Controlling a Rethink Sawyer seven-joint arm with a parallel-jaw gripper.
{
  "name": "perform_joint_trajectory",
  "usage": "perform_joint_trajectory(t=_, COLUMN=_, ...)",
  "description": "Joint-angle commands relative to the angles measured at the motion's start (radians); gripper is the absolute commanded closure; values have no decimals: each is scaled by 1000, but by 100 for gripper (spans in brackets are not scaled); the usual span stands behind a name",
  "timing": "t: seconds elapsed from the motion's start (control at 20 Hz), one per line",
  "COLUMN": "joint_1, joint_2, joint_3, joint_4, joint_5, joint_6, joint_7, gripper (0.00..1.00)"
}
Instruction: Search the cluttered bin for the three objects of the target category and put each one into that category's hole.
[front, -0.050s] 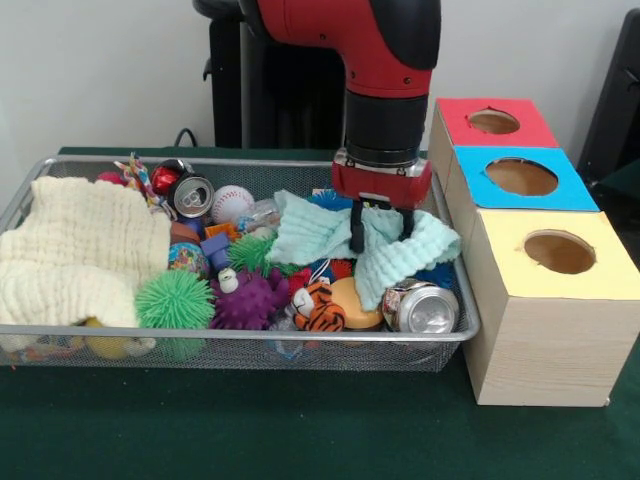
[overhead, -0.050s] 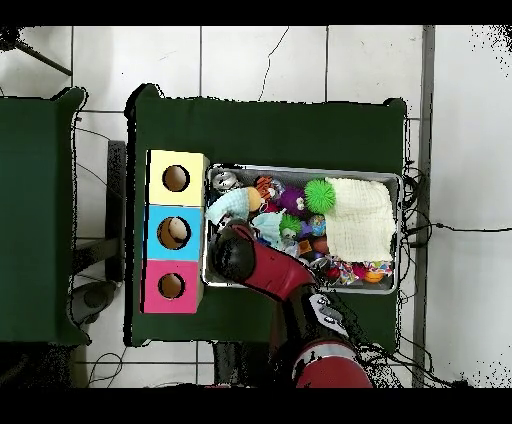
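Note:
My gripper (front, -0.050s: 381, 228) hangs low over the right end of the wire bin (front, -0.050s: 240, 336), with its two black fingers (front, -0.050s: 357, 230) apart. They straddle a raised fold of a mint-green cloth (front, -0.050s: 405, 255), which shows between them. In the overhead view the arm (overhead, -0.050s: 240, 255) covers the gripper, and the mint cloth (overhead, -0.050s: 232, 205) lies just beyond it. A crushed silver can (front, -0.050s: 420, 308) lies at the bin's near right corner, and a second can (front, -0.050s: 190, 194) lies at the far left. The bin also holds a baseball (front, -0.050s: 232, 203), a tiger toy (front, -0.050s: 318, 308) and an orange disc (front, -0.050s: 355, 300).
A cream towel (front, -0.050s: 75, 250) fills the bin's left part. A green spiky ball (front, -0.050s: 175, 298) and a purple one (front, -0.050s: 248, 300) sit along the front. To the right stand wooden boxes with round holes: red (front, -0.050s: 493, 122), blue (front, -0.050s: 521, 177), yellow (front, -0.050s: 559, 252). Something pale shows in the blue hole (overhead, -0.050s: 177, 232).

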Motion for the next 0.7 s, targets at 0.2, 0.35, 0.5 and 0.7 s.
perform_joint_trajectory(t=0.2, joint_1=-61, joint_2=-60, joint_3=-14, joint_4=19, joint_5=-136, joint_6=283, joint_7=1, gripper=0)
perform_joint_trajectory(t=0.35, joint_1=-71, joint_2=-76, joint_3=-2, joint_4=26, joint_5=-142, joint_6=304, joint_7=31, gripper=0)
perform_joint_trajectory(t=0.5, joint_1=-73, joint_2=-90, joint_3=9, joint_4=49, joint_5=-143, joint_6=306, joint_7=66, gripper=0)
perform_joint_trajectory(t=0.7, joint_1=-74, joint_2=-86, joint_3=21, joint_4=70, joint_5=-139, joint_6=266, joint_7=99, gripper=0)
